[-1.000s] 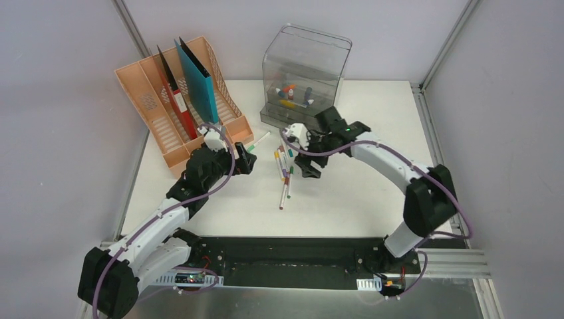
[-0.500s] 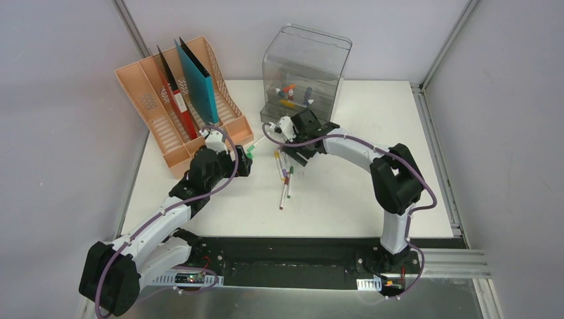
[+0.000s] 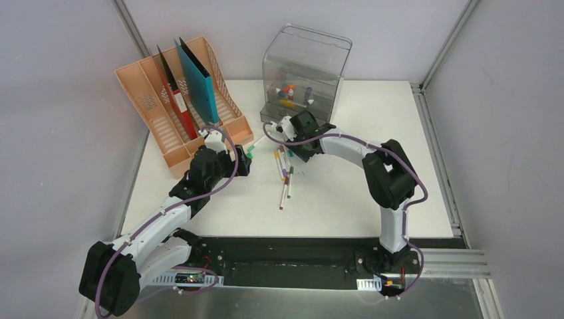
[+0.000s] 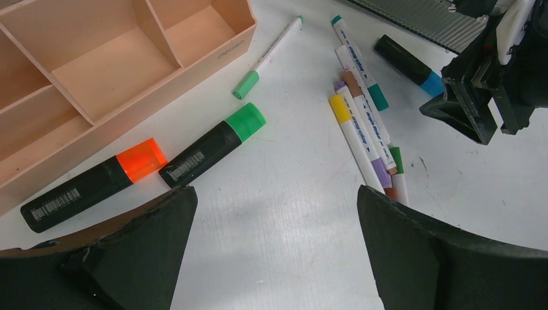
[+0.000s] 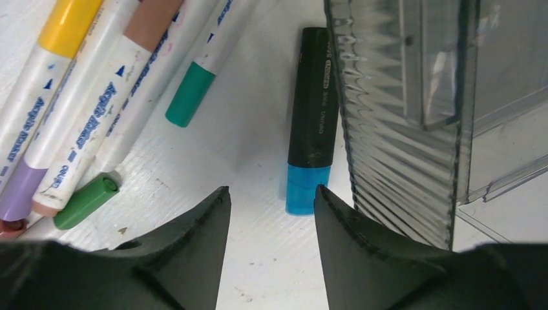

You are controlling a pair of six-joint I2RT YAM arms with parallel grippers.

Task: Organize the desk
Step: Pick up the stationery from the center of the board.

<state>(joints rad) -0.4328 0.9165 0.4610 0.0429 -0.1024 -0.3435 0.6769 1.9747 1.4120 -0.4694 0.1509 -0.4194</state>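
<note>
The white desk [image 3: 346,193] carries loose pens. My left gripper [image 4: 274,190] hangs wide open over bare tabletop, nothing between its fingers. Just beyond it lie a black highlighter with a green cap [image 4: 213,145] and one with an orange cap [image 4: 90,184]. My right gripper [image 5: 271,188] is low over the desk with its jaws partly narrowed and empty. A black highlighter with a blue cap [image 5: 312,123] lies just past its fingertips, against the drawer box. A bundle of thin white pens [image 4: 365,129] lies between the two grippers.
A peach slotted file rack [image 3: 166,113] with red and teal folders stands at the back left, right beside my left gripper [image 3: 241,163]. A clear drawer box [image 3: 302,73] holding markers stands at the back centre, close to my right gripper [image 3: 297,143]. A thin green-capped pen [image 4: 268,55] lies near the rack.
My right arm has come down in front of the drawer box, and its jaws have narrowed. The left gripper shifted only slightly.
</note>
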